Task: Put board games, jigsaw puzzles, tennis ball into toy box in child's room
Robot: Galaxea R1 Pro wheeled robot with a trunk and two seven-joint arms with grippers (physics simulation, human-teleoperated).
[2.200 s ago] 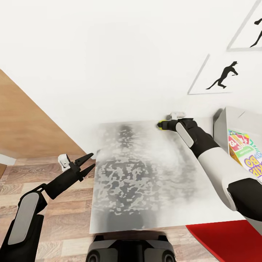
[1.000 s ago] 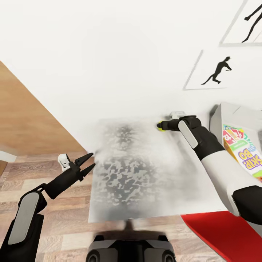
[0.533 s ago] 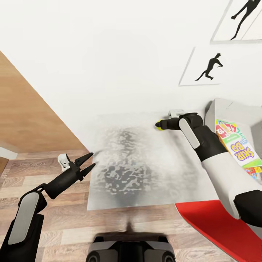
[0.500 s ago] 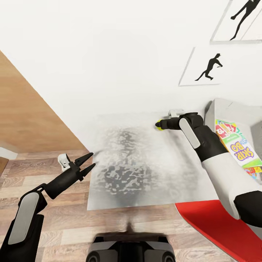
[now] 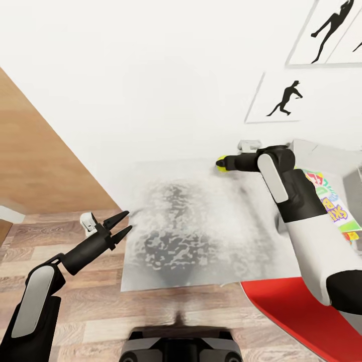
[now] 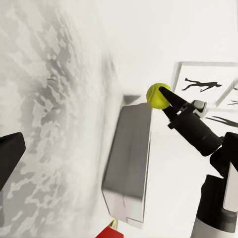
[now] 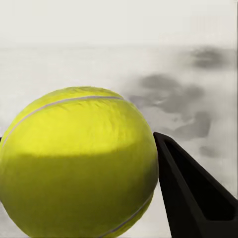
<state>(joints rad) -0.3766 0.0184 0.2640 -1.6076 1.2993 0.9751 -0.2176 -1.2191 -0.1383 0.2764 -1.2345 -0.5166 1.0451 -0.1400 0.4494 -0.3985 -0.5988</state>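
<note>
Item: tennis ball (image 5: 221, 164), clamped in your right gripper (image 5: 222, 163), held above the far edge of the grey table (image 5: 196, 226), ready to carry to the toy box (image 5: 327, 156) alongside, which holds a Skip-Bo game (image 5: 334, 206). Left gripper (image 5: 118, 227): jaws spread, empty, parked at the middle of the table's left edge.
</note>
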